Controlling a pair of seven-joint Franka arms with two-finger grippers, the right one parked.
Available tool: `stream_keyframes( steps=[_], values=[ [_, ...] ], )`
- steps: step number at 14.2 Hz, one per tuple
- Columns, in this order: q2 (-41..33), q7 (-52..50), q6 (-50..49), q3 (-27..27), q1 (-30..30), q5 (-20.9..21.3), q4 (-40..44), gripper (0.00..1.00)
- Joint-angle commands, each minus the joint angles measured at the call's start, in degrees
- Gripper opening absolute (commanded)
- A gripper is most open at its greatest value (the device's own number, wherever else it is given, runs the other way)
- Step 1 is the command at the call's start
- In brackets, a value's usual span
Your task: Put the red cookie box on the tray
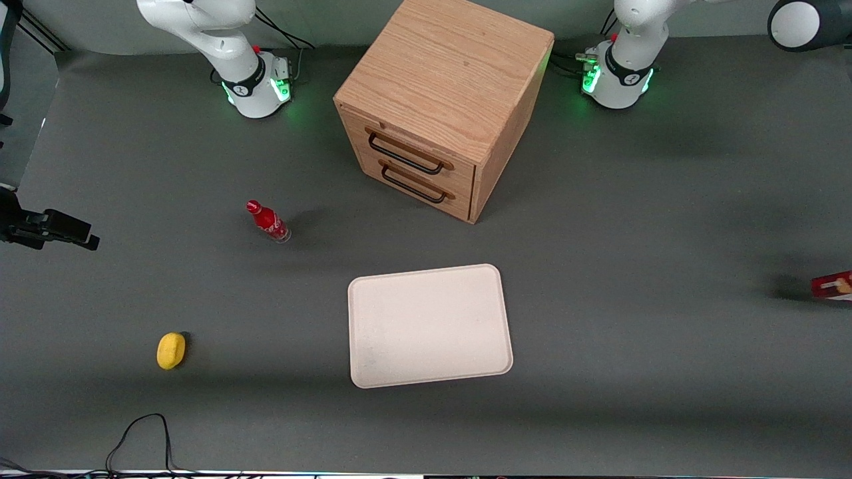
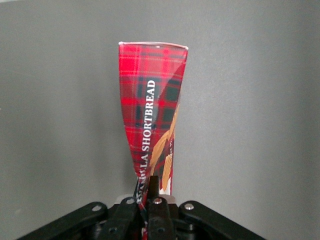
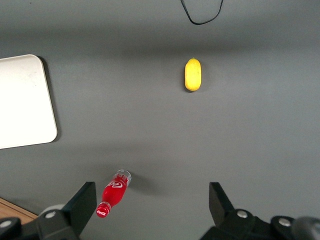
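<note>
- At the working arm's end of the bench (image 1: 632,219), my gripper (image 2: 150,192) is pinching the red cookie box (image 2: 152,100) by one end — its fingers are pressed in on the carton, which stretches away from my wrist camera.
- From the front, only a corner of the red cookie box shows at the frame edge; a shadow on the bench beside it suggests it is lifted, though I cannot be sure.
- Well apart from it lies the tray (image 1: 373,372), flat and bare, nearer the front camera than the wooden drawer cabinet (image 1: 459,73).
- Risk, as I judge it: gripped at one end only, the long carton could swing or slip during the carry — a quick sideways move would cause that.
- Another risk: the thin card may buckle under my pinch, loosening the hold.
- Lowering it tilted could catch the tray's rim and leave the carton half off.
- Red bottle (image 1: 269,222) and yellow object (image 1: 171,350) sit toward the parked arm's end, away from my likely route.
</note>
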Motion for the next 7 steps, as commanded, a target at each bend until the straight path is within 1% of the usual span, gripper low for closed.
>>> stream_keyframes(
  steps=[1,5,7],
  values=[
    [-2.78,-0.18,-7.92,0.50,0.55,0.20,5.51,0.00],
    [-10.33,0.08,-14.61,0.68,2.13,0.46,5.70,0.00],
    [-12.98,0.26,-16.20,0.59,2.14,0.46,5.70,0.00]
  ],
)
